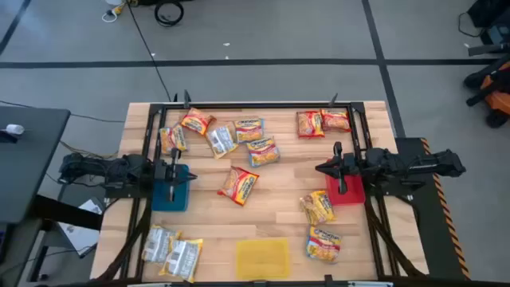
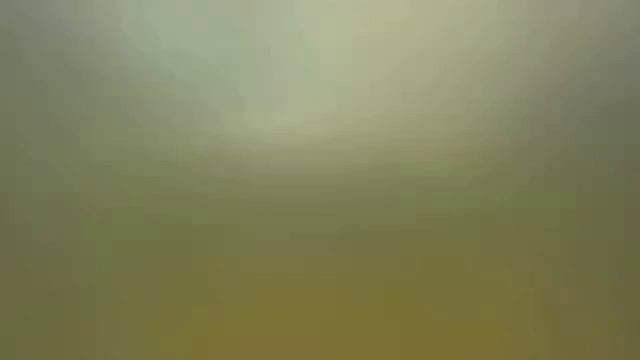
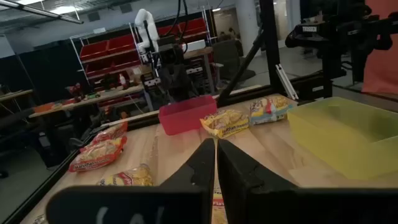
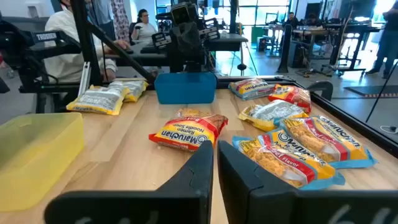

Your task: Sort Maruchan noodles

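Maruchan noodle packets lie flat and scattered on the wooden table: red-orange ones (image 1: 238, 185) (image 1: 310, 123), yellow-orange ones (image 1: 319, 207) (image 1: 173, 139), blue-edged ones (image 1: 263, 151) and silvery ones (image 1: 183, 259). My left gripper (image 1: 177, 171) (image 3: 216, 142) hovers shut over the blue tray (image 1: 171, 194) at the table's left. My right gripper (image 1: 339, 170) (image 4: 216, 148) hovers shut over the red tray (image 1: 344, 190) at the right. Neither touches a packet. In the right wrist view, a red-orange packet (image 4: 186, 134) lies ahead of the fingers. The low view shows only blur.
A yellow tray (image 1: 262, 257) sits at the table's near edge, middle. A black frame (image 1: 263, 105) runs along the far edge and both sides. A red-orange packet lies in the centre between the two grippers. People sit at desks beyond the table (image 4: 143, 25).
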